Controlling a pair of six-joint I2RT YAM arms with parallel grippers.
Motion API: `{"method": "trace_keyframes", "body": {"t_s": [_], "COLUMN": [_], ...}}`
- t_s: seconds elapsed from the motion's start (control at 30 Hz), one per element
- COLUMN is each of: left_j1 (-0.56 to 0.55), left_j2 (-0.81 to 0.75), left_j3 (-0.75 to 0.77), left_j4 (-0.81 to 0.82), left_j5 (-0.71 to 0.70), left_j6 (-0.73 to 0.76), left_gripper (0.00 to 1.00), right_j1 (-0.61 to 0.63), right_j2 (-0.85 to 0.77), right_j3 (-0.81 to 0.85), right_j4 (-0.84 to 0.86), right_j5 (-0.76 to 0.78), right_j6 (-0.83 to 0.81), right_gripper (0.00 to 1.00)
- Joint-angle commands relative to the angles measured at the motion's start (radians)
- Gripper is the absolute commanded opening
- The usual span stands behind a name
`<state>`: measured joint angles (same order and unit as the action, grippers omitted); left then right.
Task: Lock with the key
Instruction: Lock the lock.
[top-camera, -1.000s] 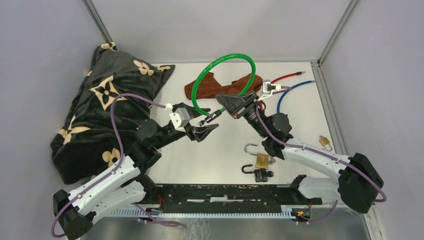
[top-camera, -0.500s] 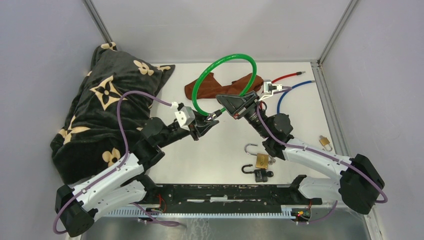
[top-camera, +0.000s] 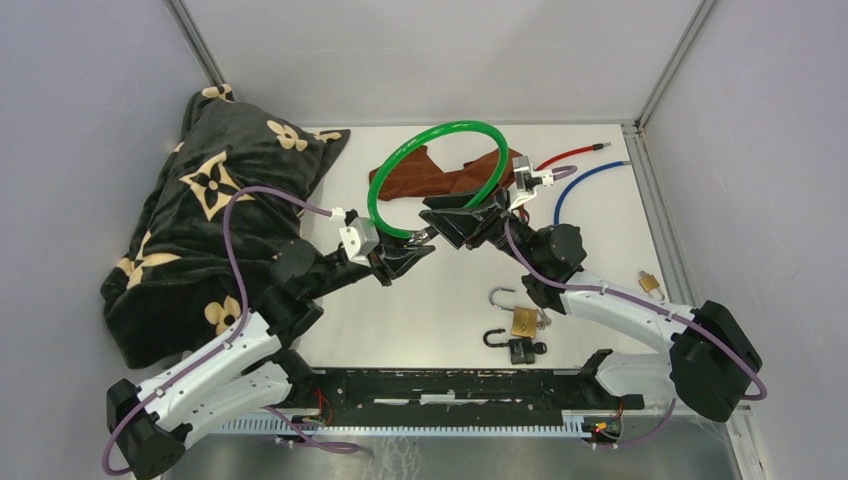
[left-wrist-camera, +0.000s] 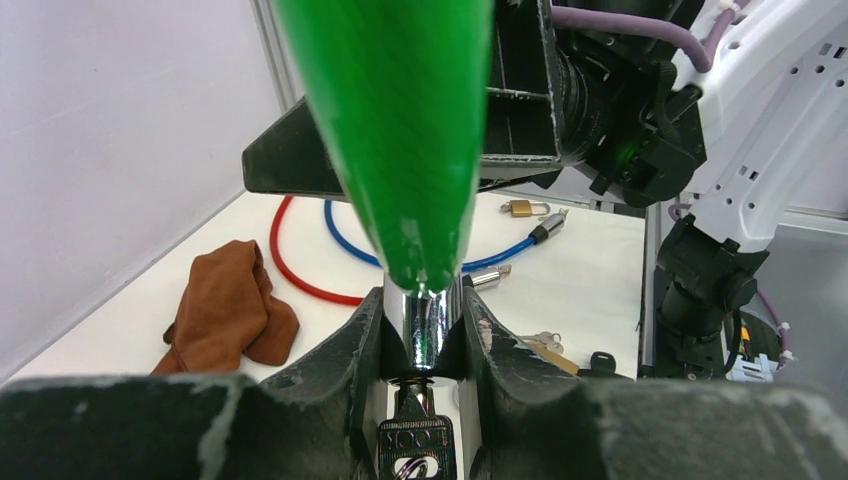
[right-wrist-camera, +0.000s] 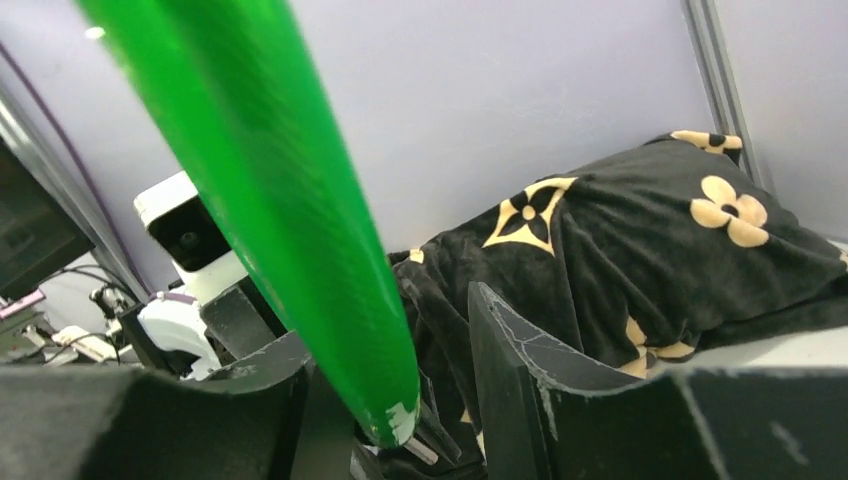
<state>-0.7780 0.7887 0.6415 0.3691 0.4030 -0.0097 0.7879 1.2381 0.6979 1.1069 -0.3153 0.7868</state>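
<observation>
A green cable lock (top-camera: 440, 127) stands as a loop above the table's middle. My left gripper (top-camera: 412, 245) is shut on its chrome barrel (left-wrist-camera: 428, 325), which sits pinched between both fingers. The key (left-wrist-camera: 417, 447) sticks out of the barrel's near end, inside the gap behind the fingertips. My right gripper (top-camera: 455, 215) faces the left one from the right. Its jaws stand apart around the cable's free green end (right-wrist-camera: 330, 270). That end leans toward the left finger, with a gap to the right finger (right-wrist-camera: 510, 350).
A black flowered pillow (top-camera: 200, 230) fills the left side. A brown cloth (top-camera: 420, 175), a red cable (top-camera: 570, 155) and a blue cable (top-camera: 580, 180) lie at the back. A brass padlock (top-camera: 520, 318), a black padlock (top-camera: 518, 348) and a small brass padlock (top-camera: 650, 285) lie near the right arm.
My left gripper shut on the barrel. My right gripper's jaws have spread apart around the cable end. The green loop has shifted only a little.
</observation>
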Motion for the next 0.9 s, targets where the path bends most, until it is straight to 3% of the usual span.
{"method": "trace_keyframes", "body": {"t_s": [0.0,0.13,0.17,0.2,0.33,0.43,0.53,0.73,0.87], "left_j1": [-0.001,-0.001,-0.001,-0.001,0.0,0.0,0.001,0.0,0.0], "left_j2": [-0.032,-0.041,-0.042,-0.042,-0.037,-0.036,-0.033,-0.017,-0.019], "left_j3": [0.046,0.041,0.041,0.043,0.05,0.049,0.049,0.068,0.068], "left_j4": [0.082,0.067,0.066,0.066,0.056,0.049,0.051,0.072,0.077], "left_j5": [0.041,0.042,0.043,0.043,0.051,0.052,0.059,0.091,0.099], "left_j6": [-0.032,-0.044,-0.045,-0.047,-0.048,-0.054,-0.064,-0.089,-0.108], "left_gripper": [0.02,0.02,0.02,0.02,0.02,0.02,0.02,0.02,0.02], "right_j1": [-0.019,-0.037,-0.04,-0.045,-0.047,-0.053,-0.056,-0.057,-0.061], "right_j2": [0.005,-0.019,-0.032,-0.049,-0.094,-0.121,-0.116,-0.074,-0.078], "right_j3": [0.0,0.01,0.008,0.006,0.007,-0.01,-0.007,0.021,-0.011], "right_j4": [0.135,0.125,0.089,0.059,-0.029,-0.036,-0.004,0.007,0.061], "right_j5": [-0.145,-0.253,-0.249,-0.243,-0.267,-0.271,-0.297,-0.309,-0.24], "right_j6": [-0.056,-0.12,-0.14,-0.163,-0.261,-0.289,-0.254,-0.202,-0.164], "right_gripper": [0.52,0.79,0.93,0.98,0.96,0.84,0.64,0.03,0.0]}}
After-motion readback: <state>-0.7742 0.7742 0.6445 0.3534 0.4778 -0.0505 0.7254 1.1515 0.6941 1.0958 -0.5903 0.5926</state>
